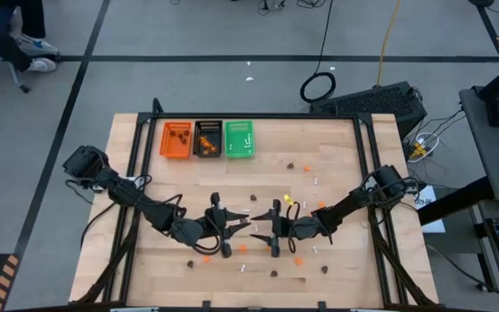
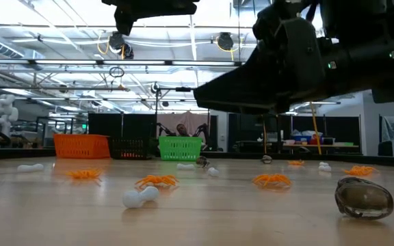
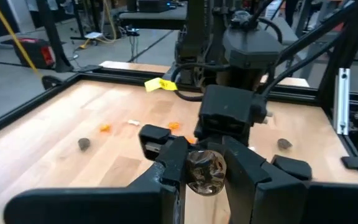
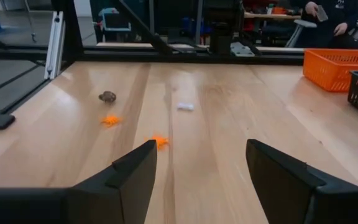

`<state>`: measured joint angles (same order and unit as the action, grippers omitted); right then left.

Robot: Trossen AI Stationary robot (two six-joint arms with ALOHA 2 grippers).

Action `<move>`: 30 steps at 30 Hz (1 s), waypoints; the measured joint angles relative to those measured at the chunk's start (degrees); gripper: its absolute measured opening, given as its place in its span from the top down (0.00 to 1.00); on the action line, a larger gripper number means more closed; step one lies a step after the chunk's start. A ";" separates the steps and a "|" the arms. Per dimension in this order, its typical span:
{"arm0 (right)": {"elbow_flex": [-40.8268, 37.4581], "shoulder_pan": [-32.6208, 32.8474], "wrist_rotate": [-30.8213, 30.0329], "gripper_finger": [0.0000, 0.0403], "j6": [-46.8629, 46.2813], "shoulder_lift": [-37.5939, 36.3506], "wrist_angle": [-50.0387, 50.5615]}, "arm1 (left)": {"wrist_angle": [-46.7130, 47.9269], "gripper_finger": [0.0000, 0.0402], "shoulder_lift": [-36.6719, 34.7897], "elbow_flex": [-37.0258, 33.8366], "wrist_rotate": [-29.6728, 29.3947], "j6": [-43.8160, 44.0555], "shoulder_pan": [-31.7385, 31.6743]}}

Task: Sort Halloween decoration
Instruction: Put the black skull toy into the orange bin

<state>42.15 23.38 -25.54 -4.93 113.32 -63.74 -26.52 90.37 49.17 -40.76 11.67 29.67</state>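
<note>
- Wooden counter point(image 1: 336, 147), framed by a dark rail.
- Three small trays in a row at its far edge: orange tray point(image 1: 177, 139), black tray point(image 1: 208, 139), green tray point(image 1: 239, 139), touching side by side.
- Black cable loop point(image 1: 318, 87) on the grey floor point(image 1: 189, 87) beyond.
- Seated person point(image 4: 328, 18) in the room behind.

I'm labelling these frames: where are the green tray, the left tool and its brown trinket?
green tray point(image 1: 239, 139), high view, its middle.
left tool point(image 3: 205, 163), left wrist view, between fingertips.
brown trinket point(image 3: 205, 172), left wrist view, its face.
</note>
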 joint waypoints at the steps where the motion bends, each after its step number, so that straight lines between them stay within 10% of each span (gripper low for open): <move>1: 0.00 0.00 0.00 0.43 0.05 -0.03 -0.10 | 0.01 0.83 0.00 0.00 0.26 -0.01 -0.15; 30: 0.00 -0.15 -0.16 0.43 0.90 -0.03 -1.17 | 9.02 0.83 -6.33 0.00 -1.55 -22.20 -2.47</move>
<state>42.15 23.22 -25.69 -4.03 113.30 -64.90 -17.50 84.04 49.17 -42.30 -10.53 27.20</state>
